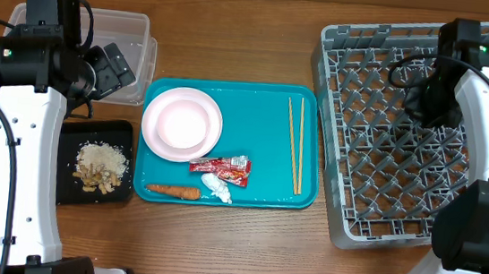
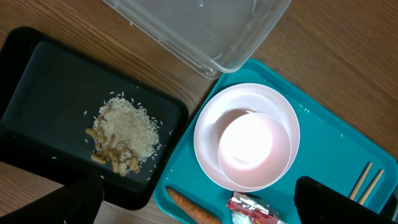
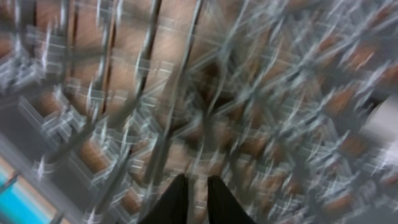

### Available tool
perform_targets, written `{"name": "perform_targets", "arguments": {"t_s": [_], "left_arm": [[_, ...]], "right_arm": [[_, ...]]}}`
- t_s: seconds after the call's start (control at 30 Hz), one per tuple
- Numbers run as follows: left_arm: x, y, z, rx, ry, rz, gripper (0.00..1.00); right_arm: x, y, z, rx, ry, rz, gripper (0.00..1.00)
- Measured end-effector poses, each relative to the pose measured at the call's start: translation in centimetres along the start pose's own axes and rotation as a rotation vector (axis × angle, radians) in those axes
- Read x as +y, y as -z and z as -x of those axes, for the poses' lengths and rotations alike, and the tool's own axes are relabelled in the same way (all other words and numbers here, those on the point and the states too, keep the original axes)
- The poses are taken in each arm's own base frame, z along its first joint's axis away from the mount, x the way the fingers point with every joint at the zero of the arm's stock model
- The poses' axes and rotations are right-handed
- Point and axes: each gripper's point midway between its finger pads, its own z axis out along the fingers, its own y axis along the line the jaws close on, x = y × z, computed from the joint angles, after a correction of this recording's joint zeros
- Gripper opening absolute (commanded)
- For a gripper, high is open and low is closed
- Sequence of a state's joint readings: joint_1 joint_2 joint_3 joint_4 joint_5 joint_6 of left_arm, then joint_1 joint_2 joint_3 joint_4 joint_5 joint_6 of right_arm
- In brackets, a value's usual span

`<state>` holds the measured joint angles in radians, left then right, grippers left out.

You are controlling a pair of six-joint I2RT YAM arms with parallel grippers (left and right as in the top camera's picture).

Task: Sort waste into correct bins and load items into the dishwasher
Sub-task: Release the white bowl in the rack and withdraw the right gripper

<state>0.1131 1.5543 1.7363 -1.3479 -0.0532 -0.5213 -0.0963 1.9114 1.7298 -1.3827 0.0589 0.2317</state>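
Though blur smears the rack (image 3: 261, 93), the right gripper's (image 3: 198, 193) state is readable: shut; the left gripper (image 2: 199, 199) gapes empty, 2 fingers (image 2: 329, 200) cropped.

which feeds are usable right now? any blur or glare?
Right wrist: heavy motion blur, dish rack smeared, only the dark right tool readable. Left wrist: sharp, but glare whites out the bowl. Overhead: sharp, even light.

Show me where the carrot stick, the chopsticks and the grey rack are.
carrot stick (image 1: 174, 190): overhead view, middle of its orange body.
chopsticks (image 1: 291, 144): overhead view, midway along one stick.
grey rack (image 1: 326, 136): overhead view, rim beside the chopsticks.
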Motion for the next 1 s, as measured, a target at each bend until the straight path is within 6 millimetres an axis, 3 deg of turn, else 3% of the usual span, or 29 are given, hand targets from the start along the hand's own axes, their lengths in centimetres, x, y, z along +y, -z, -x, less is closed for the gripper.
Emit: {"name": "perform_targets", "arguments": {"t_s": [0.07, 0.3, 0.47, 0.57, 0.7, 0.87, 1.0], "left_arm": [[0.1, 0.0, -0.1, 0.005, 0.000, 0.003, 1.00], [0.3, 0.0, -0.5, 0.021, -0.001, 0.012, 1.00], [0.4, 0.0, -0.8, 0.031, -0.002, 0.017, 1.00], [0.4, 0.0, -0.8, 0.031, -0.002, 0.018, 1.00], [0.4, 0.0, -0.8, 0.031, -0.002, 0.018, 1.00], [0.4, 0.0, -0.8, 0.031, -0.002, 0.018, 1.00], [0.4, 0.0, -0.8, 0.031, -0.003, 0.018, 1.00]], "right_arm": [[0.5, 0.0, -2.7, 0.114, 0.007, 0.031, 0.13], [3.8, 0.1, -7.5, 0.256, 0.118, 0.038, 0.13], [7.1, -2.0, -10.6, 0.295, 0.251, 0.030, 0.13], [7.7, -3.4, -12.0, 0.318, 0.275, 0.027, 0.13], [8.7, -3.5, -13.1, 0.350, 0.304, 0.069, 0.13], [9.6, -3.6, -13.0, 0.341, 0.333, 0.112, 0.15], [10.0, -3.5, -13.4, 0.350, 0.342, 0.123, 0.27]]}}
